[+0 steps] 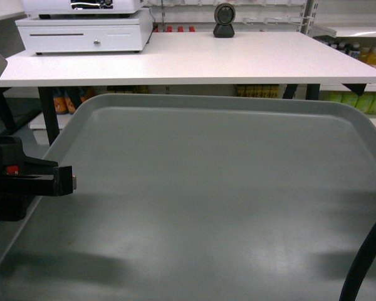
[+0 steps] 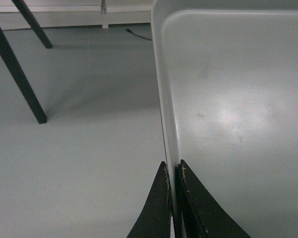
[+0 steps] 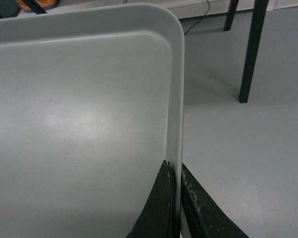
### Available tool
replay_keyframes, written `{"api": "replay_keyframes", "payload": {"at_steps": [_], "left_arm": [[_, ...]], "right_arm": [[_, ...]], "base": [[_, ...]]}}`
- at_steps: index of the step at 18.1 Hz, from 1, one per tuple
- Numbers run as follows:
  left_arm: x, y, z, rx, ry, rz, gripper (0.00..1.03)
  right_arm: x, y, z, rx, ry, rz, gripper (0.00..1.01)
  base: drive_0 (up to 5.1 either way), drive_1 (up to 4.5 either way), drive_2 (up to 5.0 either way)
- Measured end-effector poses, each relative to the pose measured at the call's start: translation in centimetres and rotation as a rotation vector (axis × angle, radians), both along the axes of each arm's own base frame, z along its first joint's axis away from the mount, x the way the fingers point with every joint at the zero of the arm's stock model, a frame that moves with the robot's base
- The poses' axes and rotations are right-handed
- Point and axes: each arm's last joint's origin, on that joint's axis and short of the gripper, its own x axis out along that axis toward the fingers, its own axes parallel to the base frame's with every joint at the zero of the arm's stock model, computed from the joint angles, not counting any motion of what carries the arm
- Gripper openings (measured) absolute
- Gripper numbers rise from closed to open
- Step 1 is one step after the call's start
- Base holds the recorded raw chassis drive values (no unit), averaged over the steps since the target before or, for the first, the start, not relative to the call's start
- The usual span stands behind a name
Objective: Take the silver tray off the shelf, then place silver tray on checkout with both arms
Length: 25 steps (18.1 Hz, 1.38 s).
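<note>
While both grippers are pinching opposite rims, L gripper (image 2: 173,171) and R gripper (image 3: 176,171) are holding silver tray (image 1: 200,200) level, in air, near checkout (image 1: 238,59) front edge.

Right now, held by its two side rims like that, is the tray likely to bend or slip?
The silver tray looks flat, without sag, so probably stiff. Its matte rim seems unlikely to slip from the left gripper or right gripper, though the pinches are narrow.

So the white bench (image 1: 238,59) has black legs and sits straight ahead. On it, far left, a white cash drawer (image 1: 81,34) with a machine (image 1: 81,5) stacked on top, and a small black scanner (image 1: 224,21) near the back edge.
</note>
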Motion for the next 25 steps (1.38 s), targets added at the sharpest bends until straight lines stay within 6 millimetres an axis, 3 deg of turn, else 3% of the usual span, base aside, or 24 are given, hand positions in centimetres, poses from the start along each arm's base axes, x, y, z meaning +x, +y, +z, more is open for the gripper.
{"api": "replay_keyframes", "payload": {"at_steps": [4, 25], "left_arm": [[0.02, 0.04, 0.01, 0.000, 0.000, 0.001, 0.03], [0.02, 0.02, 0.01, 0.000, -0.001, -0.001, 0.03]], "right_arm": [[0.00, 0.00, -0.01, 0.001, 0.001, 0.002, 0.03], [0.01, -0.01, -0.07, -0.001, 0.004, 0.000, 0.03]], "base": [[-0.1, -0.08, -0.1], [0.0, 4.09, -4.1]]}}
